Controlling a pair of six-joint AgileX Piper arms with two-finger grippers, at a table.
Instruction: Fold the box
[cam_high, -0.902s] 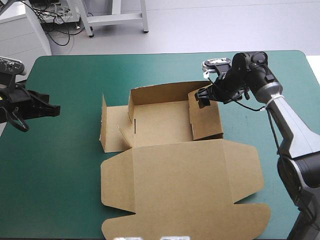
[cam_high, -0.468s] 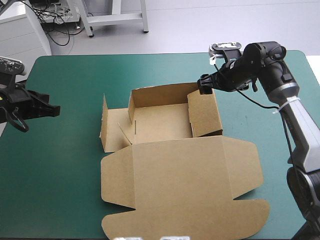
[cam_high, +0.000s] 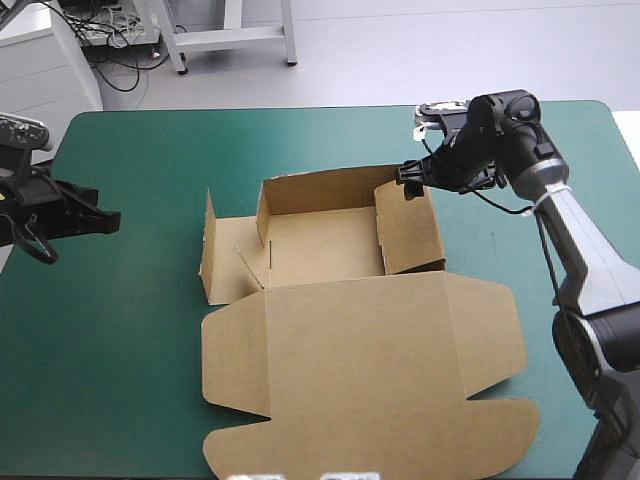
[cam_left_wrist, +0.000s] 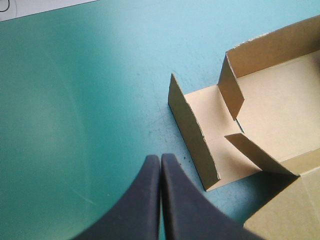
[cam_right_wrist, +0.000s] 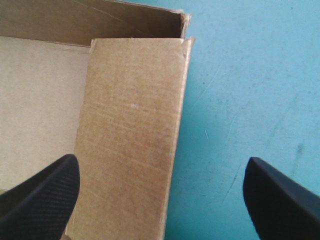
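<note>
1. Box lies at the centre of the high view on the teal-green cover, with its back wall raised and its lid flat toward the lower frame.
2. We see the right gripper spread wide, upper right of centre, over the far end of the right flap.
3. The flap's long axis runs from between those fingers toward the lower frame.
4. The left gripper, pressed together and empty, sits at the left edge, well apart from the left wall.
5. We judge the right arm nearer for the coming tuck.
</note>
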